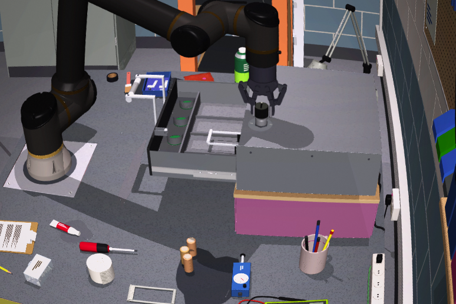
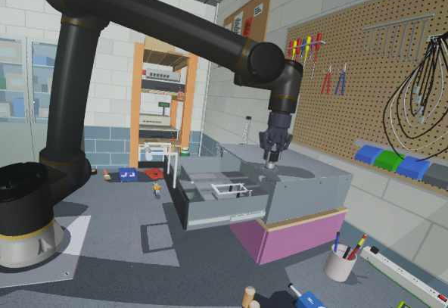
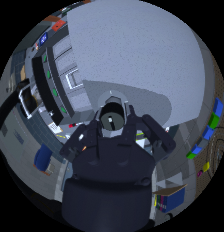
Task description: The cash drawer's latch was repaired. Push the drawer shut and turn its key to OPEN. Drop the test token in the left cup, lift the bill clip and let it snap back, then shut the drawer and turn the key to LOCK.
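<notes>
The grey cash box (image 1: 313,135) sits on a pink base in the middle of the bench. Its drawer (image 1: 191,135) stands pulled out to the left. Four cups (image 1: 180,121) with green bottoms line the drawer's front compartment. A white bill clip (image 1: 222,138) lies over a bill tray in the drawer. The black knurled key (image 1: 261,110) stands upright on a round plate at the box top's left edge. I cannot pick out the token. My gripper (image 1: 262,109) points straight down over the key and is open around it.
The drawer's white handle (image 1: 141,91) juts left toward the arm's base. A green bottle (image 1: 241,65) stands just behind the box. A blue tray (image 1: 157,83) and a red triangle (image 1: 199,77) lie behind the drawer. Tools, corks and a pen cup (image 1: 313,257) litter the near bench.
</notes>
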{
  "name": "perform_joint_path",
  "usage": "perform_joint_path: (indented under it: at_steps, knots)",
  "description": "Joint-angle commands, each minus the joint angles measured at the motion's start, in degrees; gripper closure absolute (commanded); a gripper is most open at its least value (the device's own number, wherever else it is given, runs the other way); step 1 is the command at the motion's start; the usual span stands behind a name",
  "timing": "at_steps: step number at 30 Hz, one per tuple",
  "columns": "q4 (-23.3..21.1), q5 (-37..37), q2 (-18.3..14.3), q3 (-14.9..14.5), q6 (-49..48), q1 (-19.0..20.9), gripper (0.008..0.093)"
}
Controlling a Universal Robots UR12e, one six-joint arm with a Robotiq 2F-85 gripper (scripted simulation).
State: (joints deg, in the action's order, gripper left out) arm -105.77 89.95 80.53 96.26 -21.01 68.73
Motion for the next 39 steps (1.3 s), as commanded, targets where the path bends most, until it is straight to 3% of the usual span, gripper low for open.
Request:
perform_joint_path:
  at_steps: [1,33,39]
  knots:
    - [-0.01,0.05,0.02,-0.04,0.01,-0.03,0.0934]
    - [0.04,0.05,0.02,-0.1,0.06,0.02,0.0934]
    - [0.04,0.05,0.02,-0.1,0.06,0.02,0.0824]
